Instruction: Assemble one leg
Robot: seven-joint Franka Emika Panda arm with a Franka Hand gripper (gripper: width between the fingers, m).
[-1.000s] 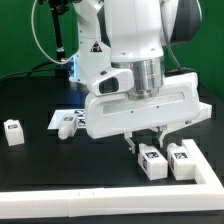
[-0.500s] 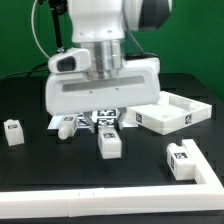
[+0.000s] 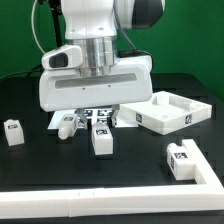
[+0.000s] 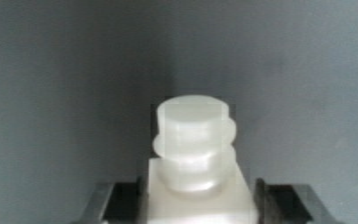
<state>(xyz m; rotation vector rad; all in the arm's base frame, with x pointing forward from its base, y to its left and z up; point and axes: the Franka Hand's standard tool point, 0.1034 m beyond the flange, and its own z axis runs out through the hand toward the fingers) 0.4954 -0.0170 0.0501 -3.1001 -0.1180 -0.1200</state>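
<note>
My gripper (image 3: 100,127) is shut on a leg (image 3: 102,141), a small white square post with a black-and-white tag, and holds it level just above the black table near the middle. In the wrist view the leg (image 4: 197,150) stands between my two dark fingers (image 4: 123,200), its round stepped end pointing away, and my gripper (image 4: 199,206) grips its sides. Three other legs lie loose: one (image 3: 13,132) at the exterior view's left, one (image 3: 66,125) beside my gripper, one (image 3: 181,160) at the front right.
The big flat white rimmed tray-like piece (image 3: 150,121) lies at the exterior view's right. The marker board (image 3: 93,117) lies behind the held leg. A white rail (image 3: 100,205) runs along the table's front edge.
My gripper has moved to the exterior view's left with the leg in it, away from the front-right leg. The tray-like piece has come into view at the right.
</note>
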